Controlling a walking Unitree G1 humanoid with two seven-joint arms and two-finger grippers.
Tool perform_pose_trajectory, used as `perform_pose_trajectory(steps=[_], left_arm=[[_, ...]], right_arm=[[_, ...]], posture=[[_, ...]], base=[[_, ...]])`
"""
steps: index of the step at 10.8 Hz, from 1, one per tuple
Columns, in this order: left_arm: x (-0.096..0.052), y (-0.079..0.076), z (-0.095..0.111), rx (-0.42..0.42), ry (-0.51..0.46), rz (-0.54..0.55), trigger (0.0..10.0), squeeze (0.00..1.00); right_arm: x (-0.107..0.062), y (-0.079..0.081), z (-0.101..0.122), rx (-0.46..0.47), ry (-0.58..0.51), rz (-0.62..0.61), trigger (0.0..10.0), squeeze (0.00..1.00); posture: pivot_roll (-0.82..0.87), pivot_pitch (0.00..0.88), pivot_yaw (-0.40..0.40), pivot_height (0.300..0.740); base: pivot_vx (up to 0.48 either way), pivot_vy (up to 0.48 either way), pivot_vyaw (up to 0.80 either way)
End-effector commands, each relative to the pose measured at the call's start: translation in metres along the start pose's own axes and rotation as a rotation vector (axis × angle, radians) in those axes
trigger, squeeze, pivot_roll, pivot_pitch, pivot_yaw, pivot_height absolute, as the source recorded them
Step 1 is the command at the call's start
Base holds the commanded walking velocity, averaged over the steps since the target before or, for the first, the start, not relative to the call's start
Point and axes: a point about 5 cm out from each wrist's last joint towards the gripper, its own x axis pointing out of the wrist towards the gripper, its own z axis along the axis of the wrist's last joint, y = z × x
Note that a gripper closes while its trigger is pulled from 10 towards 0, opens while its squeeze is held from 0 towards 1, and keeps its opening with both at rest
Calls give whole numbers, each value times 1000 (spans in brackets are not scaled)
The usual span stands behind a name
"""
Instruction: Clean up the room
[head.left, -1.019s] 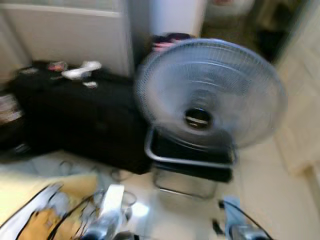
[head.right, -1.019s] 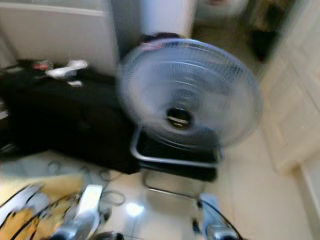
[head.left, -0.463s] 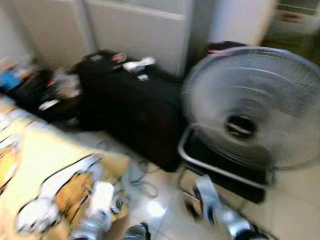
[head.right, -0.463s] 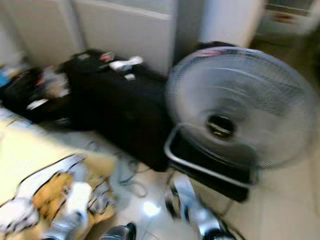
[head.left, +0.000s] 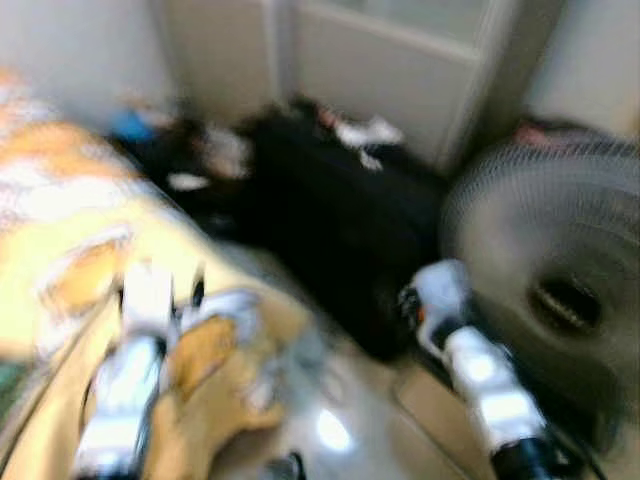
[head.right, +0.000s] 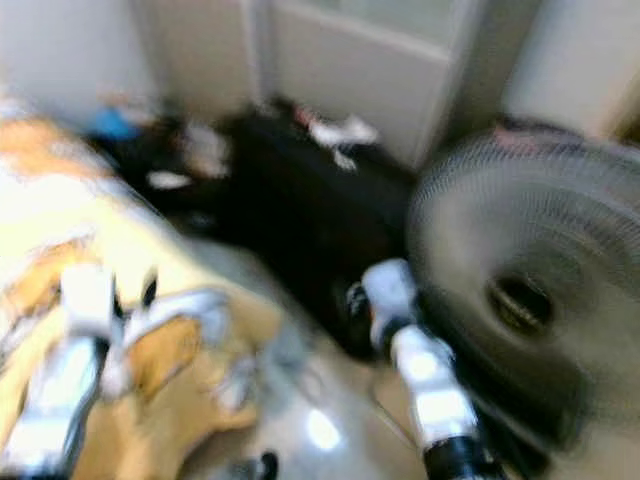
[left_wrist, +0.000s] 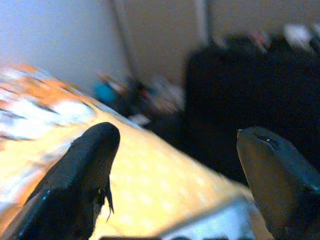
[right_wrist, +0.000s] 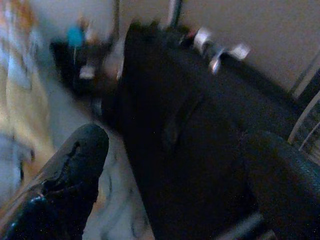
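The head views are blurred by motion. A black suitcase lies on the floor by the wall, with small white and red items on its top. More clutter, with something blue, is piled in the corner to its left. My left gripper is open and holds nothing; it hangs over the yellow patterned bedcover. My right gripper is also open and bare, pointing at the suitcase. In the left eye view the left gripper is at lower left and the right gripper at centre.
A large grey floor fan stands at the right, close to my right arm. Pale cabinet doors run behind the suitcase. Shiny tiled floor shows between the bed and the fan.
The whole picture has swung left: the fan has slid to the right edge and the bed and corner clutter have come in. Both arms now sit higher in the picture.
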Motion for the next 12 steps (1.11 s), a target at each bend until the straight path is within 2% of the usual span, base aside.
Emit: perform_pose_trajectory(steps=[1,2,3,4,5,7,8,12], left_arm=[[2,-6,6,-18,4,10,10000,0],[-3,-15,28,-50,-37,20,10000,0],[-3,-20,34,-85,-57,20,10000,0],[-4,-28,36,-39,-47,-42,10000,0],[-4,-32,38,15,-41,-58,10000,0],[-2,-31,42,-10,-39,-58,10000,0],[-1,-30,43,-12,-39,-59,10000,0],[0,-23,43,-25,-24,-17,10000,0]], right_arm=[[-4,-8,7,63,-13,-83,10000,1000],[-15,-6,22,106,-53,-125,10000,1000],[-22,-3,27,143,-58,-137,10000,1000],[-29,-2,24,173,-34,-153,10000,1000],[-37,-2,19,184,-1,-175,10000,1000],[-45,0,20,190,9,-174,10000,1000],[-44,2,21,193,14,-168,10000,1000],[-35,6,24,162,37,-154,10000,1000]], posture=[[52,0,18,740],[35,0,37,740],[22,0,47,740],[4,0,61,740],[-6,0,71,740],[-17,0,79,740],[-17,0,79,740],[16,0,53,740]], base=[[0,0,800],[0,0,800],[0,0,800],[0,0,800],[0,0,800],[0,0,800],[0,0,800],[0,344,800]])
